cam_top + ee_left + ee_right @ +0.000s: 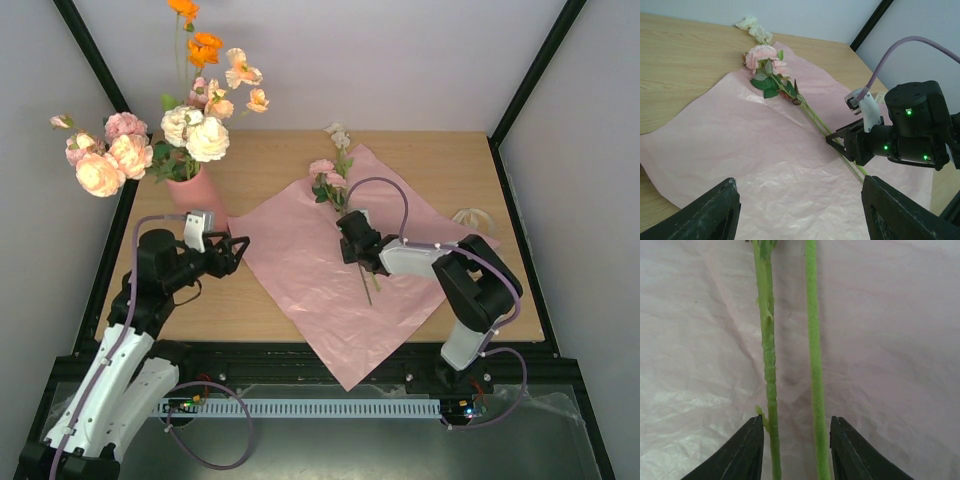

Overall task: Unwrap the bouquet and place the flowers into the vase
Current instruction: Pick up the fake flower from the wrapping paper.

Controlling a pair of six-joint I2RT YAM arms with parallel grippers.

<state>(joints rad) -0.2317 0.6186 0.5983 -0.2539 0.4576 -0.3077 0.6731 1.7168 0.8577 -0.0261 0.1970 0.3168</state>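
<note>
The right hand point(796, 440) sits half-closed astride two green flower stems point(813, 340), not yet pinching them, stems running straight ahead toward the desk point(440, 170)'s far edge.

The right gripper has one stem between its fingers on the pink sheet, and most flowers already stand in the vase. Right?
Not quite. The right wrist view shows two green stems between the fingers of the right gripper, not one. They lie on the pink sheet, and most flowers stand in the vase.
</note>
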